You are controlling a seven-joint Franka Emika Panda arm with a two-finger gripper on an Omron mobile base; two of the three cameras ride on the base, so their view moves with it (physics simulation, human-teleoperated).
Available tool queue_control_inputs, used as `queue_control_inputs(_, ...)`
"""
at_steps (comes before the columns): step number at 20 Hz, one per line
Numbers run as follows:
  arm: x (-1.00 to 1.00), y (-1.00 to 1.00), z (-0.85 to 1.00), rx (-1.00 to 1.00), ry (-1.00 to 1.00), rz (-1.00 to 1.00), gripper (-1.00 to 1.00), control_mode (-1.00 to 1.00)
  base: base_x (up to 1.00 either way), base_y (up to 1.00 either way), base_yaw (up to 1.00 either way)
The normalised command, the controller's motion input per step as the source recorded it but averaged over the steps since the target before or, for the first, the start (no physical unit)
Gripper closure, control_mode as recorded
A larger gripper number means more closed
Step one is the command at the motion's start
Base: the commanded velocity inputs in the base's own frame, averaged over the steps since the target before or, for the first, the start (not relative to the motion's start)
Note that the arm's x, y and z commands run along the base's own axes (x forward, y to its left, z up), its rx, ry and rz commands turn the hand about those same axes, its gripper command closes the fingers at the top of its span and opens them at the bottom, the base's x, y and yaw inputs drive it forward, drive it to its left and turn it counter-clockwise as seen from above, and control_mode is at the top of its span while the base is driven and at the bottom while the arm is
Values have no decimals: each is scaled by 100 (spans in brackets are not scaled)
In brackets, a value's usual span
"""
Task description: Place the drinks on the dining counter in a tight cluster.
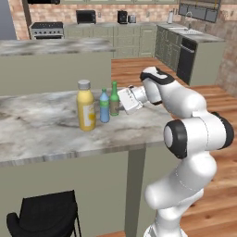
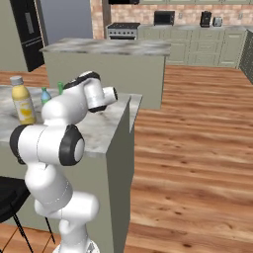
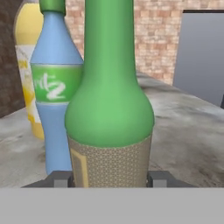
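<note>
Claw [image 1: 119,102] clamped on the green bottle [image 1: 114,99], bottle standing on the dining counter [image 1: 41,129].
You've got both finger tips [image 3: 158,178] hugging its base low down, prob. so it stays upright while it's set next to the blue bottle [image 1: 105,107]; yellow bottle [image 1: 86,106] just beyond, so all 3 drinks sit close, cluster looks abt done. Room: counter end is near on the arm's side, open marble twd the stool [image 1: 44,217] edge. Back out straight, away from the blue one.
</note>
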Motion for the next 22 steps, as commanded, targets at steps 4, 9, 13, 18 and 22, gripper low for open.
queue_control_inputs(4, 1, 0, -30, 6, 0, 0, 100, -100, 0, 0, 0)
queue_control_inputs(9, 0, 0, -39, 3, 0, 0, 100, -100, 0, 0, 0)
queue_control_inputs(13, -1, 0, -7, 0, 0, 0, 100, -100, 0, 0, 0)
queue_control_inputs(18, -15, 0, 0, -2, 0, 0, 100, -100, 0, 0, 0)
queue_control_inputs(22, -30, 0, 0, -2, 0, 0, 100, -100, 0, 0, 0)
